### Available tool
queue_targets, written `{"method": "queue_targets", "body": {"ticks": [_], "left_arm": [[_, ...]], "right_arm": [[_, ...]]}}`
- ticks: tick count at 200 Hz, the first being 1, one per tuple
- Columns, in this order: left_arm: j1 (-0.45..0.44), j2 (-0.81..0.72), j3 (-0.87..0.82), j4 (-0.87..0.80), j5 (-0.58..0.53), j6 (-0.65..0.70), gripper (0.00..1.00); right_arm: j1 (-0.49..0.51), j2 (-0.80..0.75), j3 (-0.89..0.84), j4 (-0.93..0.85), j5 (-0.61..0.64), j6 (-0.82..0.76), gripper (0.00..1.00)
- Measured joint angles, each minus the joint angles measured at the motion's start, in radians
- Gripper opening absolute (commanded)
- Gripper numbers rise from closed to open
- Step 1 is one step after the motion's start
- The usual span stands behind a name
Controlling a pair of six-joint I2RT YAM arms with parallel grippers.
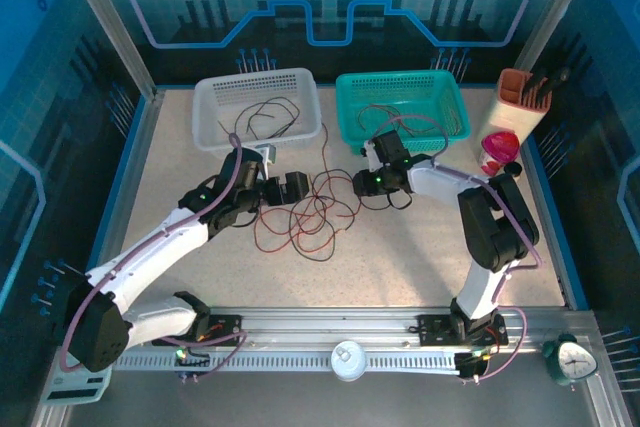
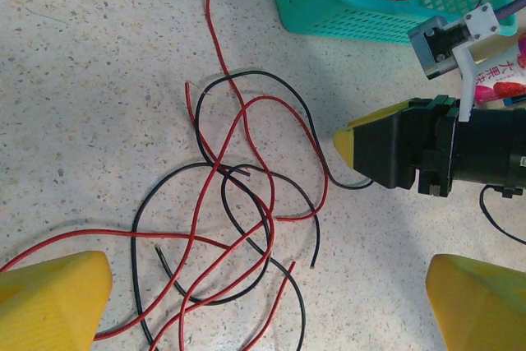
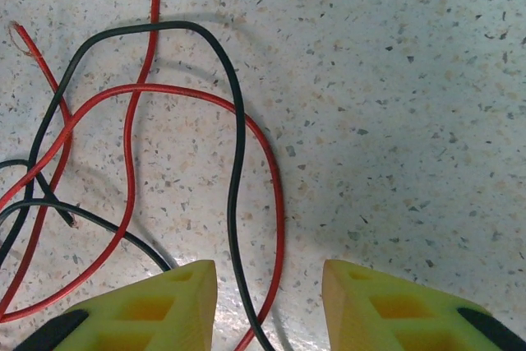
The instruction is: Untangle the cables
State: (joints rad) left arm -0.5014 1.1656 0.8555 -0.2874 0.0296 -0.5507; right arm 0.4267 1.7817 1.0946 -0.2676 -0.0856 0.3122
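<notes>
Thin red and black cables [image 1: 315, 209] lie in a loose tangle on the speckled table between my two grippers. In the left wrist view the tangle [image 2: 215, 168] spreads ahead of my left gripper [image 2: 267, 302], whose yellow fingers [image 2: 49, 297] stand wide open above it, holding nothing. My right gripper [image 1: 362, 183] is low at the tangle's right edge. In the right wrist view a black cable [image 3: 237, 170] and a red cable [image 3: 278, 195] run side by side into the gap of the right gripper [image 3: 269, 285]. Its jaws are apart and touch neither cable.
A white basket [image 1: 215, 97] and a teal basket [image 1: 400, 79] stand at the back, each with cables inside; one red cable trails from between the baskets to the tangle. An orange holder [image 1: 522, 97] and a pink packet [image 1: 498, 152] are at the right.
</notes>
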Motion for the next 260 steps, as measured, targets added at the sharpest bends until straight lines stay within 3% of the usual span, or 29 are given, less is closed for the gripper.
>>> {"method": "queue_targets", "body": {"ticks": [25,112,144,186,260], "left_arm": [[0.0,0.0,0.0,0.005,0.0,0.0,0.99],[-0.001,0.001,0.0,0.008,0.0,0.0,0.99],[-0.001,0.001,0.0,0.008,0.0,0.0,0.99],[-0.001,0.0,0.0,0.008,0.0,-0.001,0.99],[-0.001,0.0,0.0,0.009,0.0,0.0,0.99]], "right_arm": [[0.015,0.017,0.015,0.009,0.004,0.0,0.39],[0.043,0.073,0.024,0.016,0.047,-0.007,0.22],[0.044,0.084,0.026,0.016,0.053,-0.007,0.21],[0.044,0.097,0.029,0.016,0.053,-0.02,0.04],[0.044,-0.001,0.031,-0.008,0.051,-0.019,0.0]]}}
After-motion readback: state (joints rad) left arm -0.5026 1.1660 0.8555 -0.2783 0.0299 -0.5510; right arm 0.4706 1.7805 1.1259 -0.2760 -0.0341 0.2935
